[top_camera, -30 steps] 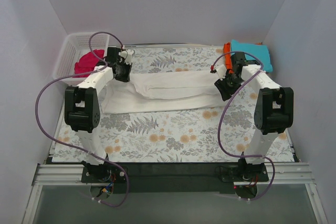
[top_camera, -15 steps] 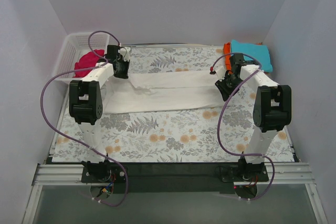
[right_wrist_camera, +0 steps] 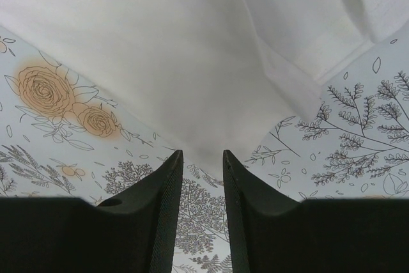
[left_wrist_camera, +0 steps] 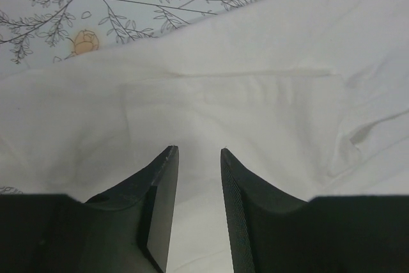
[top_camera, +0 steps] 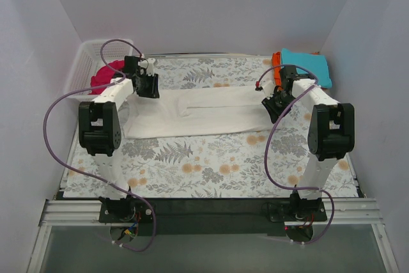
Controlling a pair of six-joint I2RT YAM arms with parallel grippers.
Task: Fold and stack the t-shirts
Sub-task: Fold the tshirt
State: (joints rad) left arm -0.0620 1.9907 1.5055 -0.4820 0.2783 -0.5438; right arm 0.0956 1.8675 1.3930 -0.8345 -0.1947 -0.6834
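Observation:
The off-white t-shirt (top_camera: 204, 116) lies folded into a long band across the far half of the floral table cover. My left gripper (top_camera: 148, 84) hovers over its far left end, jaws slightly apart with only flat cloth (left_wrist_camera: 243, 94) showing between them (left_wrist_camera: 196, 150). My right gripper (top_camera: 276, 103) is at the shirt's right end, open and empty (right_wrist_camera: 202, 153), its tips just short of the cloth's edge (right_wrist_camera: 160, 43). The magenta t-shirt (top_camera: 105, 75) lies in the basket. The teal t-shirt (top_camera: 308, 65) and the orange t-shirt (top_camera: 276, 62) lie stacked at the far right.
The white mesh basket (top_camera: 83, 62) stands at the far left corner, close behind my left gripper. The floral table cover (top_camera: 211, 164) stretches from the shirt to the near edge. White walls close in the back and both sides.
The raised fold of the off-white shirt has come down and now lies flat. My left gripper has opened a little; my right gripper has closed slightly.

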